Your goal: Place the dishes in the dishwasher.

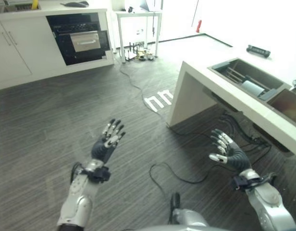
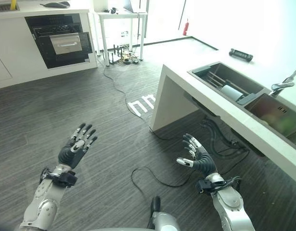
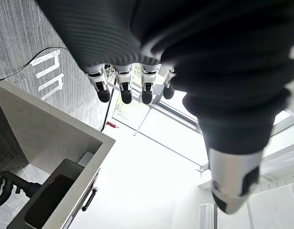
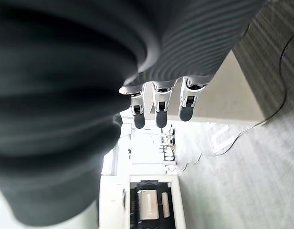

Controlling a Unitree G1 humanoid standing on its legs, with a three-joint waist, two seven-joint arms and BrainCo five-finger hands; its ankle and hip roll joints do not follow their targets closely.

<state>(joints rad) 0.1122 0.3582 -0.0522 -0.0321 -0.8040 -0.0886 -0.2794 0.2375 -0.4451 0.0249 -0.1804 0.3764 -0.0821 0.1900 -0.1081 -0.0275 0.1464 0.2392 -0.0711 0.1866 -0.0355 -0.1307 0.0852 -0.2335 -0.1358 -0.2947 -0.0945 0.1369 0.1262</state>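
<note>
Nearest us, we hold our left hand [image 1: 105,144] and right hand [image 1: 228,150] out over the floor [image 1: 52,120], fingers spread and empty, apparently free for a first pickup. Beyond, on the right, dishes [image 1: 252,87] lie in the counter's [image 1: 201,67] sink [image 1: 224,65]. Farthest, the dishwasher [image 1: 80,41] sits open in the cabinets [image 1: 23,48], presumably ready for loading.

sink [image 1: 263,72] right, dishwasher [image 1: 80,37] far left
</note>
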